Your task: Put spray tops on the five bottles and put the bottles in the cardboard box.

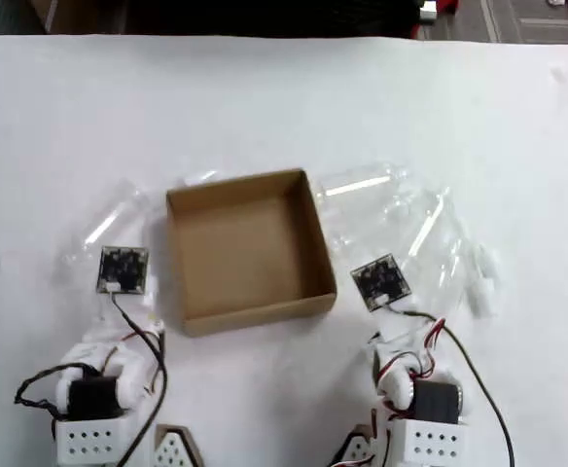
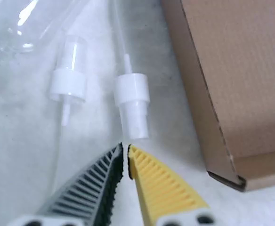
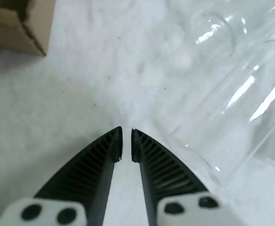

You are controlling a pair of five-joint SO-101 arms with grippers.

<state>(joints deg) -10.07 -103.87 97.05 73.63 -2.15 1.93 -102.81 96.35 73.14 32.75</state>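
Cardboard box (image 1: 250, 248) matt brown; bottles (image 3: 241, 122) clear glossy plastic; spray tops (image 2: 132, 96) smooth white plastic.

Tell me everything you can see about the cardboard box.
The cardboard box is brown, square and shallow, with four low walls, open at the top and empty inside. It looks like plain card. It sits flat on the white table, slightly turned, with clear bottles lying close on both sides.

No legible txt, labels, nos. or signs on cardboard box (image 1: 255, 313), bottles (image 1: 362, 185) or spray tops (image 2: 132, 94).
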